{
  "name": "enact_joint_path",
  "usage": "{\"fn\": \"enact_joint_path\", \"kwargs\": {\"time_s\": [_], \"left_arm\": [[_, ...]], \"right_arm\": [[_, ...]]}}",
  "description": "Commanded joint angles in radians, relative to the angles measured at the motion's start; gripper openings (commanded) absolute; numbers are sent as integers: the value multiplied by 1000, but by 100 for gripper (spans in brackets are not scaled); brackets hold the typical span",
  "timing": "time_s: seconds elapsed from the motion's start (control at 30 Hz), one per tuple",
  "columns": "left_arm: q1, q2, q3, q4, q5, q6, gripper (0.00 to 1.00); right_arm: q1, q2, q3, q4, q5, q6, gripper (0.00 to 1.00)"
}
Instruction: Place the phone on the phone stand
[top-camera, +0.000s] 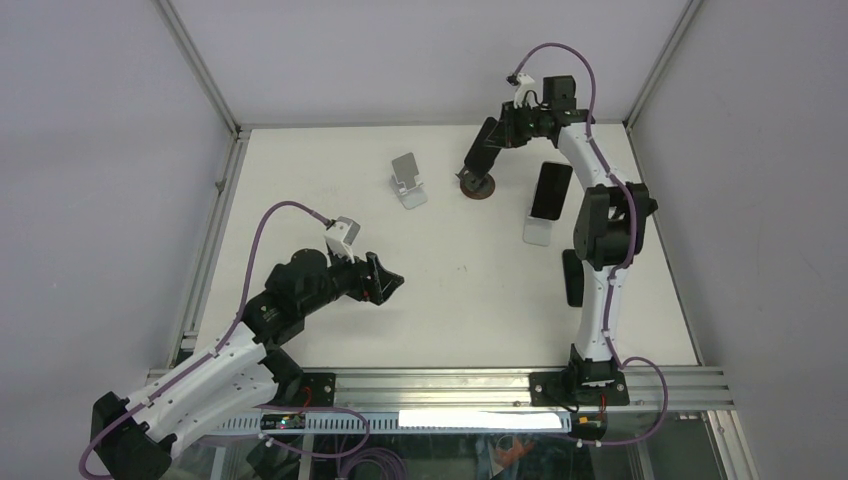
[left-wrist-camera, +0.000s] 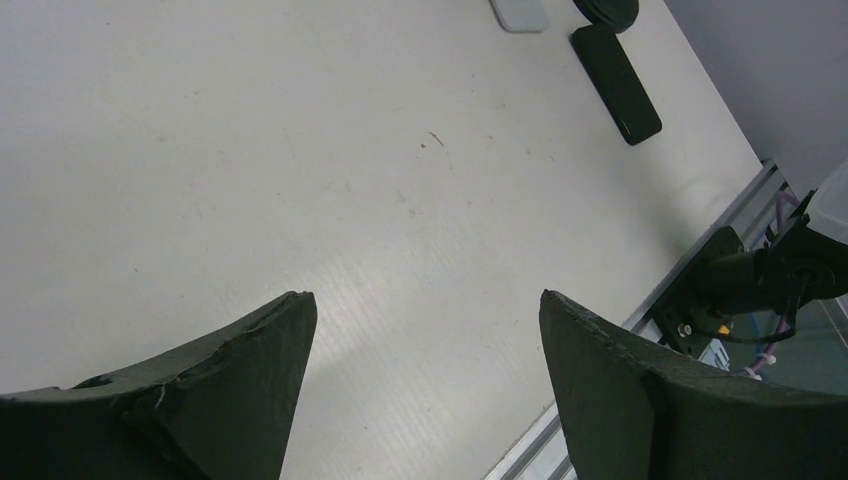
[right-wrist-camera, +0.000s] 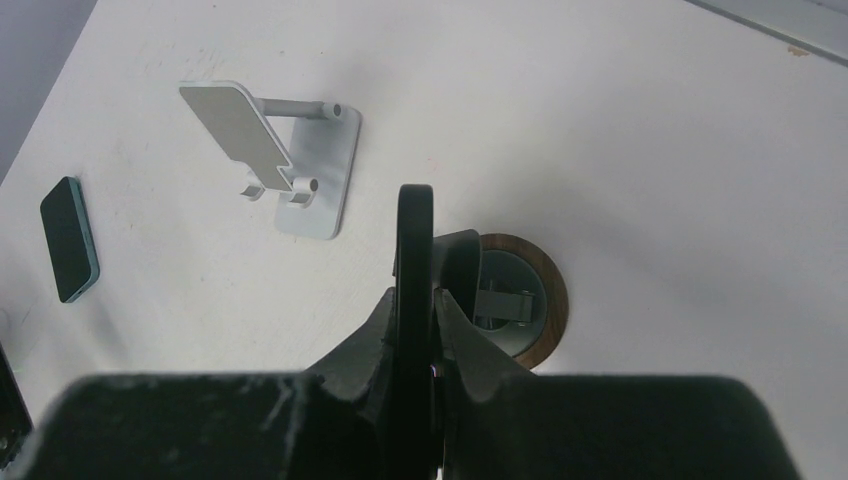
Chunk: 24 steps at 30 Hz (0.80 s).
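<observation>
My right gripper (right-wrist-camera: 414, 290) is shut on a thin black phone (right-wrist-camera: 415, 215), seen edge-on and held upright. It hangs just above a round phone stand with a wooden rim (right-wrist-camera: 553, 300) and a grey bracket. In the top view this gripper (top-camera: 472, 172) is at the far middle of the table, over the round stand (top-camera: 478, 188). My left gripper (left-wrist-camera: 424, 296) is open and empty, well above bare table at the near left (top-camera: 390, 284).
A silver folding stand (top-camera: 407, 180) (right-wrist-camera: 290, 160) stands left of the round one. A second black phone (top-camera: 550, 188) leans on a white stand (top-camera: 537, 232) by the right arm. A third phone (left-wrist-camera: 615, 85) (right-wrist-camera: 68, 240) lies flat on the right.
</observation>
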Motion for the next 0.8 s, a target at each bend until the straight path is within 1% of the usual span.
{"fn": "enact_joint_path", "kwargs": {"time_s": [0.0,0.23,0.33,0.47,0.6,0.7,0.77], "left_arm": [[9,2,24,20,-21,2,85],[9,2,21,18,-33,5,86],[11,5,21,19,-34,5,86],[11,2,21,18,-33,4,86],[11,-9,18,18,-31,-2,86],[11,-14,18,18,-30,-9,86],[11,-18,18,17,-28,-15,86]], "right_arm": [[14,22,76,14,1,28,1],[30,45,64,-36,20,-2,4],[34,48,55,-49,30,-10,9],[41,54,56,-70,49,-24,23],[45,50,72,-82,71,-35,41],[45,48,103,-105,97,-47,54],[43,44,131,-121,126,-60,64]]}}
